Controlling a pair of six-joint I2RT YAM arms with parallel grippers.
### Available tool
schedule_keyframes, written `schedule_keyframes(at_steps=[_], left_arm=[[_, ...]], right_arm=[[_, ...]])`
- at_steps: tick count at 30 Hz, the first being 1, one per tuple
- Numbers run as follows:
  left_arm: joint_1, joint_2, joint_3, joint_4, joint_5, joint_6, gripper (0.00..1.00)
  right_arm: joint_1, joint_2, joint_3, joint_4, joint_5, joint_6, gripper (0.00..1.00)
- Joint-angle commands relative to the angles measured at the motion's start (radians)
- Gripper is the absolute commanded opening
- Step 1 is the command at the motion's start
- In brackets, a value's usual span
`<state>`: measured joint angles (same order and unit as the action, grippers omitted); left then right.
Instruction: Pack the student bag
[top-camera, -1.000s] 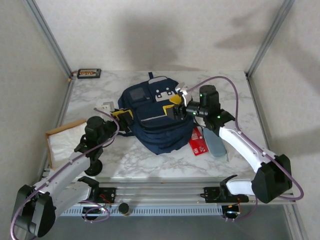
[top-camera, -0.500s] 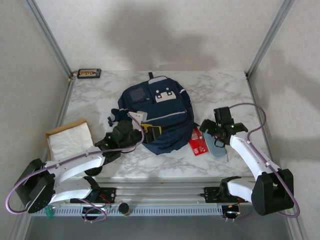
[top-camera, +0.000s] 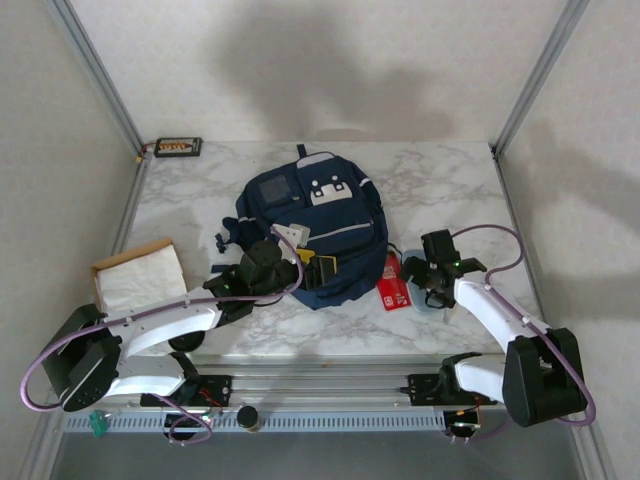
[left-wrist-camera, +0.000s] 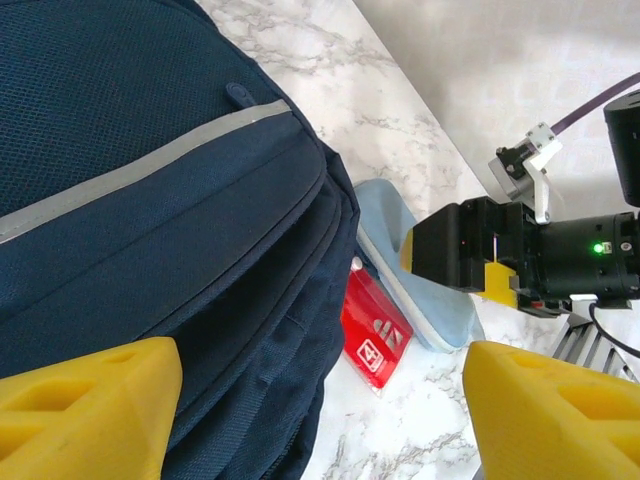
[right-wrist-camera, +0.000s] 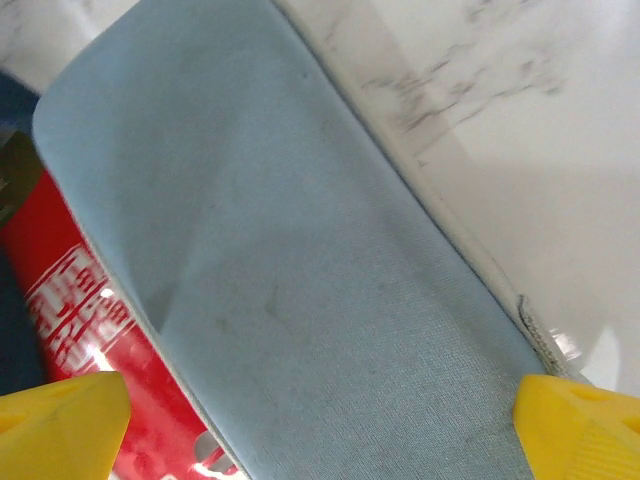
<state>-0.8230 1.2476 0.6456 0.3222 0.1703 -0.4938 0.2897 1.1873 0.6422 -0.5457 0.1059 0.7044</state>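
Right gripper (right-wrist-camera: 320, 428) hovers over the blue case (right-wrist-camera: 300, 250), jaws wide open and empty, but the case runs slantwise to them; left gripper (left-wrist-camera: 318, 412) jaws open, empty, at the student bag (left-wrist-camera: 150, 200)

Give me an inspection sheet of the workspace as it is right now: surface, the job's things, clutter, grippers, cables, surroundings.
Surface: marble table.
Job's things: student bag lying flat mid-table, front up; grey-blue case and red packet right of the bag.
Clutter: open cardboard box with white inside at the left edge; small dark box in the far left corner.
Grippers: left gripper open over the bag's near edge; right gripper open above the case.
Cables: purple cable loops along each arm.
Surroundings: metal frame posts, pale walls.
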Motion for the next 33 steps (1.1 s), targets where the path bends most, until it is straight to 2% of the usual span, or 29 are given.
schedule_keyframes(at_steps=[1, 7, 10, 16, 23, 27, 33], left_arm=[[-0.007, 0.008, 0.029, -0.025, -0.025, 0.017, 0.76], [-0.007, 0.021, 0.035, -0.035, -0.039, 0.028, 0.78], [-0.007, 0.03, 0.04, -0.038, -0.049, 0.032, 0.79], [-0.007, 0.026, 0.04, -0.048, -0.093, 0.039, 0.82], [-0.006, 0.019, 0.079, -0.098, -0.101, 0.092, 0.84], [-0.007, 0.021, 0.12, -0.156, -0.118, 0.134, 0.86], [-0.005, 0.03, 0.144, -0.177, -0.123, 0.154, 0.86]], right_arm=[[0.064, -0.006, 0.014, -0.102, 0.017, 0.098, 0.99], [0.072, 0.02, 0.075, -0.194, 0.154, 0.077, 0.99], [0.032, 0.054, 0.058, -0.126, 0.066, 0.005, 0.99], [0.042, 0.112, 0.057, -0.072, -0.026, -0.04, 0.99], [0.034, 0.176, 0.034, -0.024, 0.027, -0.045, 0.99], [0.039, 0.183, 0.03, 0.036, -0.095, -0.083, 0.99], [0.024, 0.193, 0.039, 0.0, 0.007, -0.073, 0.98]])
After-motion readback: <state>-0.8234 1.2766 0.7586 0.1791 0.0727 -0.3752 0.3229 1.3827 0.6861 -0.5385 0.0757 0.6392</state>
